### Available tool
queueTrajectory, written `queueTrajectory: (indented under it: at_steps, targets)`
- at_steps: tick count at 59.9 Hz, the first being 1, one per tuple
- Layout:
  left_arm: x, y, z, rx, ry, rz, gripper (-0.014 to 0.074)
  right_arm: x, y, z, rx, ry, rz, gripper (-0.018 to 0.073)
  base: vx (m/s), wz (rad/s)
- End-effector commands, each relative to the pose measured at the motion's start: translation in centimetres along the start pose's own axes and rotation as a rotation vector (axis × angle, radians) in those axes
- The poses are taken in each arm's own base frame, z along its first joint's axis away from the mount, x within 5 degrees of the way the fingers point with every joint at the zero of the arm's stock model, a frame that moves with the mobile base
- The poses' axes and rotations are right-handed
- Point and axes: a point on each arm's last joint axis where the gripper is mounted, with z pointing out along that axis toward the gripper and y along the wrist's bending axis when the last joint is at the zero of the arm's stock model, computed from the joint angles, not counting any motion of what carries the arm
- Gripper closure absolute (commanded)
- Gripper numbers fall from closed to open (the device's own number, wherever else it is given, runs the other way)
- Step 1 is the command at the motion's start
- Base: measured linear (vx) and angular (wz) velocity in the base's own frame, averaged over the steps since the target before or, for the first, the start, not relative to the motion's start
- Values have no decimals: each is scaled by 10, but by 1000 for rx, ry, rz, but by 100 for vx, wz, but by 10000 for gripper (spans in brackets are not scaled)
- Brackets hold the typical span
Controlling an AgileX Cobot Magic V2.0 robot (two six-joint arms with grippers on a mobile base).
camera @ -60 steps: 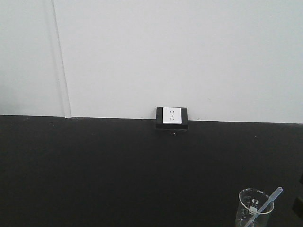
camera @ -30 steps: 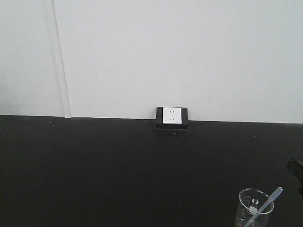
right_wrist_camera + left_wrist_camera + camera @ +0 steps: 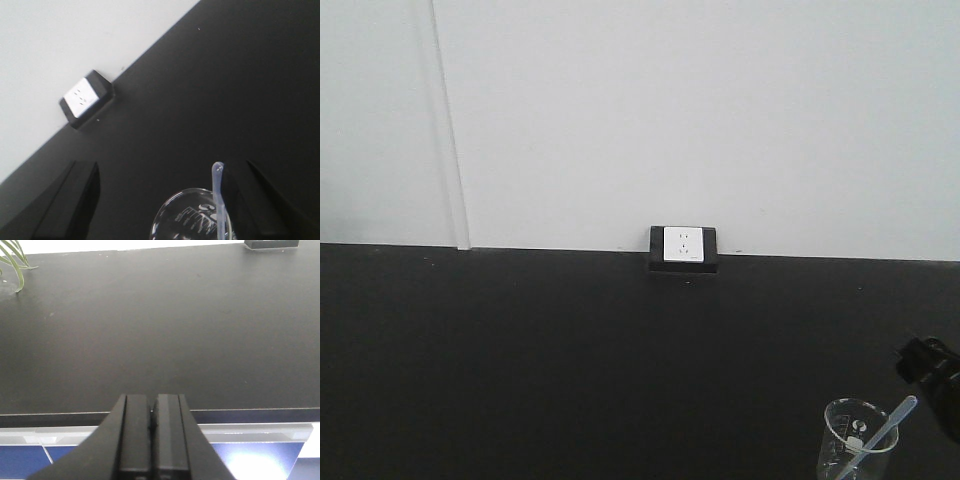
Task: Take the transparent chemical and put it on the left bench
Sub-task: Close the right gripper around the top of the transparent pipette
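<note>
Small clear glass beaker with white printed marks (image 3: pixel 860 445) stands upright on the matte black tabletop (image 3: pixel 520 350), lower right corner of the front view, partly cut by the frame edge. A clear plastic pipette (image 3: pixel 218 200) leans inside it, tip sticking out above the rim. Right fingers (image 3: pixel 80 200) are spread wide and hold nothing, one on each side of the beaker in the wrist view, beaker low centre between them and not touched. Left fingers (image 3: pixel 135 435) are pressed together, empty, parked over the near tabletop edge. Risks: the right-hand finger sits very close to the pipette, so closing could pinch or knock it and flick it out; an off-centre close could push the light glass sideways or tip it; smooth glass may slip if gripped near the rim. White wall socket in a black frame (image 3: pixel 683 245) is well apart, no hazard. The left bench is not in view, so carry distance is unknown.
</note>
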Motion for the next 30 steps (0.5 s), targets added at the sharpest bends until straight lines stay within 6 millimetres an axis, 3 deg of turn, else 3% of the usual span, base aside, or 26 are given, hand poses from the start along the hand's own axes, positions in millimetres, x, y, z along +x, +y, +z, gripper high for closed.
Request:
queueTrajectory:
  at_steps: [1, 15, 30]
  targets:
    - [-3, 0, -1, -2, -81, -9, 600, -17, 11, 12, -24, -100, -34, 19, 0, 0]
    - [-3, 0, -1, -2, -81, -9, 600, -4, 4, 40, 29, -66, -90, 19, 0, 0]
    - [-3, 0, -1, -2, -81, -9, 600, -5, -4, 47, 65, -72, -200, 31, 0, 0]
